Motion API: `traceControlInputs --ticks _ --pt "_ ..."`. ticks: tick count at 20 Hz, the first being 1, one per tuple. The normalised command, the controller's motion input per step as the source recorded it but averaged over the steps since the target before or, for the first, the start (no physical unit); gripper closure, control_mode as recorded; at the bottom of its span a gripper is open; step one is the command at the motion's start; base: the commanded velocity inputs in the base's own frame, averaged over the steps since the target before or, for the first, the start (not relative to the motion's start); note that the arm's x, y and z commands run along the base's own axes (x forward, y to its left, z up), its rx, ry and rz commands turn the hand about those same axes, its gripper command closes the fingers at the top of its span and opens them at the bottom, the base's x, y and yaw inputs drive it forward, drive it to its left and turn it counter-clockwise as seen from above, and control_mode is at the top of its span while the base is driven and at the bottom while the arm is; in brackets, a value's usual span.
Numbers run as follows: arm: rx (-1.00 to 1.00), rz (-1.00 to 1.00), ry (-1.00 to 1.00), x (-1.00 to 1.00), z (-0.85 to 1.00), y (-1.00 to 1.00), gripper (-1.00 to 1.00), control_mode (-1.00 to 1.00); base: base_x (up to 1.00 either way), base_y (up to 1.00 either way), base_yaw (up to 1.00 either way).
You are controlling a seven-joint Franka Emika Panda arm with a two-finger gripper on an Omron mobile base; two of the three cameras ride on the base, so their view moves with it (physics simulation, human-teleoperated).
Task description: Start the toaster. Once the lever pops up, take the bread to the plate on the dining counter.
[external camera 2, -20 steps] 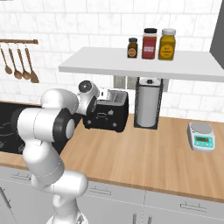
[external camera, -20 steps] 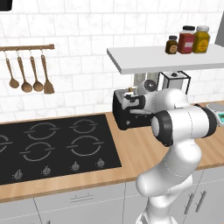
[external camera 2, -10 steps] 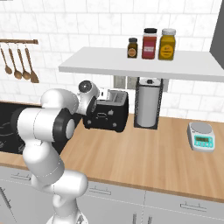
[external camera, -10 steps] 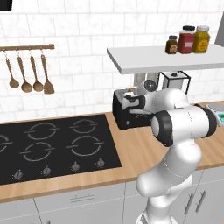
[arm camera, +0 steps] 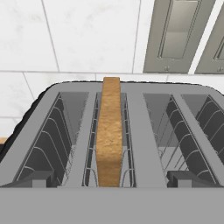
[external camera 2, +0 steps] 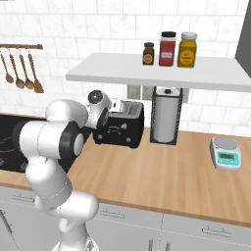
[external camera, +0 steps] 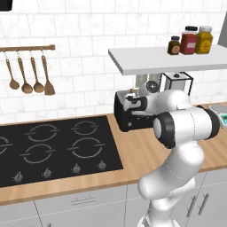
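Note:
The black toaster (external camera: pixel 128 119) (external camera 2: pixel 122 131) stands on the wood worktop against the tiled wall. From the hand view I look down along its silvery slotted top (arm camera: pixel 135 127). A tan slice of bread (arm camera: pixel 109 135) stands on edge in the second slot from the left, its crust poking above the rim. The other slots hold nothing. My gripper (external camera: pixel 134 103) (external camera 2: pixel 109 117) hangs right at the toaster's near end, partly over its top. Its fingers are spread wide apart. The plate and the dining counter are out of view.
A black hob (external camera: pixel 48 150) lies left of the toaster. A paper towel holder (external camera 2: pixel 165 115) stands just right of it under a white shelf (external camera 2: pixel 157 73) carrying three jars. A small kitchen scale (external camera 2: pixel 225 153) sits far right. Wooden utensils (external camera: pixel 27 73) hang on a rail.

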Motion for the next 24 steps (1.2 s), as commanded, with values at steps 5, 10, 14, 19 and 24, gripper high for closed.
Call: traceControlInputs --ticks 5,10,14,19,24 --pt "0.0 0.0 0.0 0.0 0.0 0.0 -1.0 -1.0 0.0 0.0 0.0" --pt "0.0 0.0 0.0 0.0 0.0 0.0 -1.0 -1.0 0.0 0.0 0.0" --pt "0.0 0.0 0.0 0.07 0.0 0.0 -1.0 -1.0 0.0 0.0 0.0" --pt "0.0 0.0 0.0 0.17 0.0 0.0 -1.0 -1.0 0.0 0.0 0.0" --pt "0.0 0.0 0.0 0.1 0.0 0.0 -1.0 -1.0 0.0 0.0 0.0"
